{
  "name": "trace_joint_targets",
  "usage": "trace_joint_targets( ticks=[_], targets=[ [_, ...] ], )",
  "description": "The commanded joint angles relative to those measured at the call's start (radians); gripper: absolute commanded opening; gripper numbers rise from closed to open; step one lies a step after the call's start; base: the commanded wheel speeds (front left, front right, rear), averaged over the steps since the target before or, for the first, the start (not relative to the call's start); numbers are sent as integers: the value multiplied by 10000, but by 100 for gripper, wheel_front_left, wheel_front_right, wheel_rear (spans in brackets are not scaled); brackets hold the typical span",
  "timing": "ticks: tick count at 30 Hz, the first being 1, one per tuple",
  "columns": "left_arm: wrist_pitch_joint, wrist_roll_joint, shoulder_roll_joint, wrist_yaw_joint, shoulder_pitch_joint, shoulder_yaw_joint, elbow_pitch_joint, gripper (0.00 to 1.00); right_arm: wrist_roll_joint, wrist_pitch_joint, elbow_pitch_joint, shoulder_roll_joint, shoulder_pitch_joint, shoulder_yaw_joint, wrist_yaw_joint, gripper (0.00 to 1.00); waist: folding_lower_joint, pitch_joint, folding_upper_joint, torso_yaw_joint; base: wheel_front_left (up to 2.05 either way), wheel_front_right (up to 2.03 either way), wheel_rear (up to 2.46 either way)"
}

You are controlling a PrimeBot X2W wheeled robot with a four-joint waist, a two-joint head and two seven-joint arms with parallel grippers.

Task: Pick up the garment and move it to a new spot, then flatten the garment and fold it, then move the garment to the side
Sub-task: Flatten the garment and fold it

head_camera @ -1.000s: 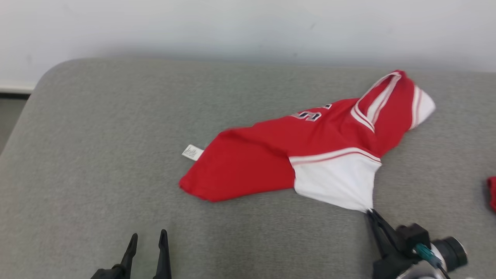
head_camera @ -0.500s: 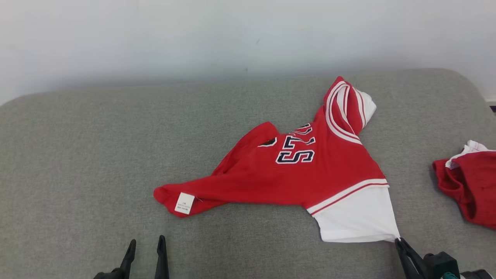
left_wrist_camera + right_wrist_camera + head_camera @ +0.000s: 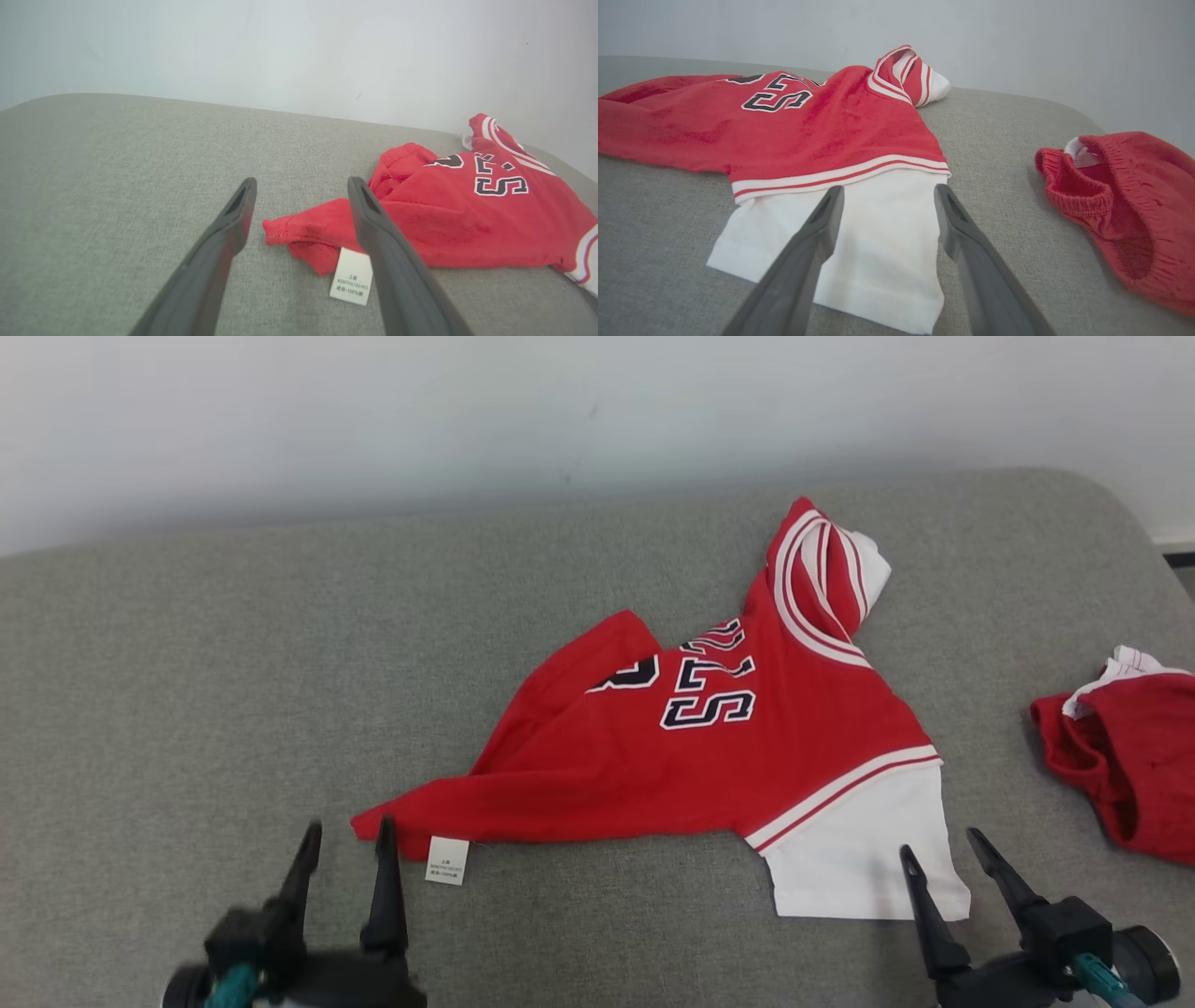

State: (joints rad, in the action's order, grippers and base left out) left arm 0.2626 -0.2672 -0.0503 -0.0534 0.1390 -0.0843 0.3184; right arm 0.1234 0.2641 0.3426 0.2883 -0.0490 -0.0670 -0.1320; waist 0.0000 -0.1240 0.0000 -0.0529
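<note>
Change since earlier frame: the right hand has let go of the white sleeve and its fingers now stand apart. The left hand has come forward to the red hem end. The care label now lies on the bench, no longer on red cloth.
Garment position: the red jersey lies crumpled and unfolded on the grey fabric-covered bench, right of centre in the head view.
Long axis: it runs from the hem end at near left to the striped collar at far right.
Left hand pose: fingers apart, low and nearly level with the bench. In the left wrist view the hem end sits just ahead, between the finger lines and a little toward the right finger (contact cannot be confirmed).
Right hand pose: fingers apart and holding nothing. In the right wrist view the white sleeve lies straight ahead of and under the fingertips.
Nearer arm: the left arm is nearer the hem end and the right arm is nearer the sleeve, so each end has its own hand.
Step in hand (judgement): the move to the new spot looks done and flattening comes next, probably by pulling the two near ends apart.
Adjacent item: a second red garment lies well apart on the right. Keep it out of the spread.
</note>
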Motion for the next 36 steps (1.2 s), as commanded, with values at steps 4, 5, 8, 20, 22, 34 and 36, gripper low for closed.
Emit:
trace_joint_targets(
  ticks=[4,5,8,20,22,34,36],
  targets=[
    [32,512,-1,-199,1146,-129,633,100,184,-4,-340,-156,-306,-223,25,100,0,-514,0,-176,0,0,0],
    [32,639,-3,-259,1462,-170,910,100,187,-4,-392,-200,-361,-300,23,100,0,-603,0,-215,0,0,0],
    [32,945,-1,-365,2314,-363,1801,100,212,-4,-467,-311,-603,-461,25,100,0,-853,0,-337,0,0,0],
    [-198,947,-11,-582,5413,-1683,5971,100,234,-4,-302,-717,-1093,-747,25,100,0,-1223,0,-465,0,0,0],
    [-231,895,-9,-515,5679,-1884,6419,100,263,-4,-270,-745,-1125,-730,25,100,0,-1193,0,-458,0,0,0],
    [-114,279,-12,-218,6542,-2825,7040,0,304,-4,-205,-888,-1133,-679,25,100,0,-1018,0,-228,0,0,0],
    [-19,348,-133,57,6750,-2724,6837,0,299,-4,-194,-902,-1113,-647,25,100,0,-979,0,-167,0,0,0]
  ],
)
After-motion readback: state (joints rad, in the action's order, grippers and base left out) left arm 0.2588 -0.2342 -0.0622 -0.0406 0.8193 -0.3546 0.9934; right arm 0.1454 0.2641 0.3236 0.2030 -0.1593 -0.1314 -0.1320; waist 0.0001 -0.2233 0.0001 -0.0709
